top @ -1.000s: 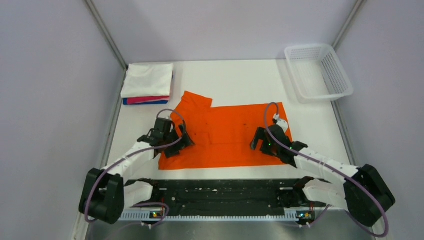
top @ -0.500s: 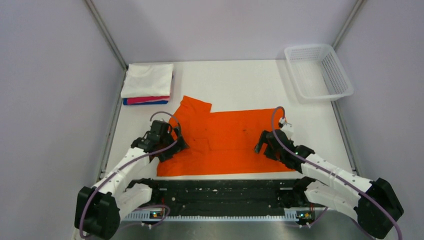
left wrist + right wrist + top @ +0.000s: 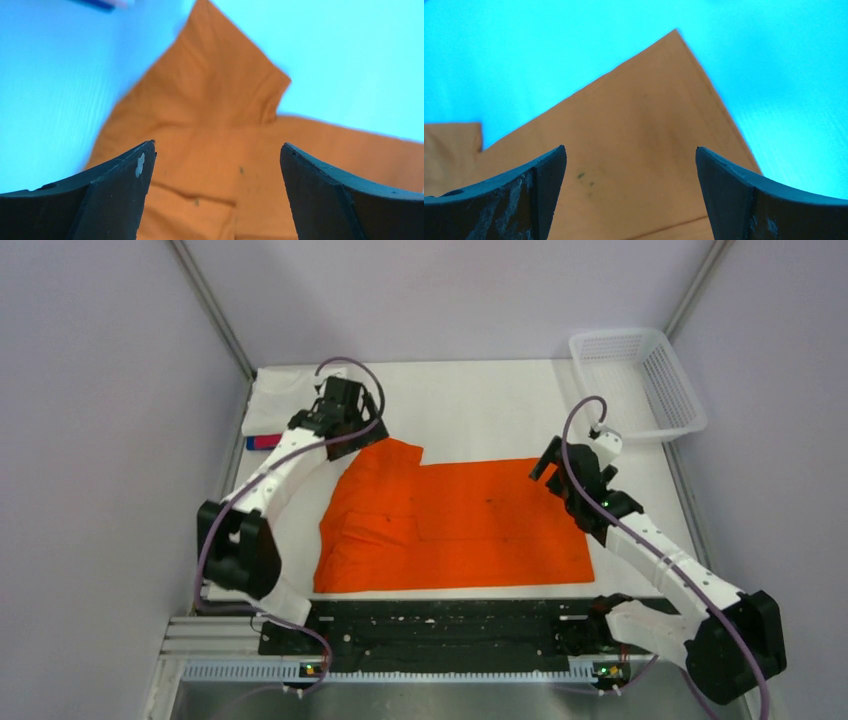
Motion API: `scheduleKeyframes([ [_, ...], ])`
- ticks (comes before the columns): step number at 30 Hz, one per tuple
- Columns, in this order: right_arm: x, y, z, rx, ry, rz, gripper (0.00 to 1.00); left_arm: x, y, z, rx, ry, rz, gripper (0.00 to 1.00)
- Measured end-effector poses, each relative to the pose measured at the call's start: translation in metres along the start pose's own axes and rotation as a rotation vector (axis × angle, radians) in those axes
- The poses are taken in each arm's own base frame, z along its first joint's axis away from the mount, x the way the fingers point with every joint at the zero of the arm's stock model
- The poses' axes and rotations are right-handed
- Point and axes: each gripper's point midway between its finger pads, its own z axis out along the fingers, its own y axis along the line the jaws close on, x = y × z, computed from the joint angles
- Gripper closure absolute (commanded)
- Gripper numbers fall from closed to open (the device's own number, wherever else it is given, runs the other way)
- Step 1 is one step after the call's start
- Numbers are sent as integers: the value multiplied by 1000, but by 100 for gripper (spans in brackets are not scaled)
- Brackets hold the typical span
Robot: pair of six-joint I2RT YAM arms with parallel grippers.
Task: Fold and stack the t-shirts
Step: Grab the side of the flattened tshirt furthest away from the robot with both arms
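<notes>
The bright orange t-shirt [image 3: 460,525] lies spread flat on the white table, one sleeve pointing to the far left. My left gripper [image 3: 352,432] hovers open over that far-left sleeve; the left wrist view shows the jaws [image 3: 217,165] wide apart above the orange cloth [image 3: 215,100]. My right gripper [image 3: 552,462] hovers open over the shirt's far-right corner; the right wrist view shows the gripper [image 3: 631,170] empty above that corner [image 3: 649,115]. A stack of folded shirts [image 3: 272,400], white on top with pink-red and blue edges [image 3: 262,442], sits at the back left, partly hidden by my left arm.
A white plastic mesh basket [image 3: 690,425] stands at the back right corner. Grey walls close in the table on the left, right and back. The black arm rail [image 3: 450,625] runs along the near edge.
Both arms swung from the shirt's near half to its far corners. The shirt first slid a little toward the near edge, and its left side now lies more rumpled.
</notes>
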Motion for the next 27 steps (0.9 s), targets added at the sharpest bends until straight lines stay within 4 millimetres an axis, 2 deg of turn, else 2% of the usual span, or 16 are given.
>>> scheduleKeyframes([
  [4,4,-11,20,59,25,-48,1,-39,-12,60,-77,-7,40,14],
  [7,11,-14,31,78,48,-92,1,-70,-18,106,-118,-18,69,18],
  [9,13,-17,37,94,61,-110,1,-82,-17,134,-150,-23,91,20],
  [11,13,-21,43,109,72,-113,1,-81,-10,156,-183,-10,119,24],
  [13,10,-25,48,123,74,-107,1,-66,5,172,-224,41,154,26],
  [16,9,-30,52,139,81,-95,1,-43,19,184,-261,117,196,27],
  [18,11,-33,55,146,93,-95,1,-35,24,186,-269,141,210,28],
  [22,17,-35,58,151,112,-102,1,-28,24,188,-257,161,218,34],
  [27,20,-36,63,161,116,-106,1,-16,20,189,-216,203,212,46],
])
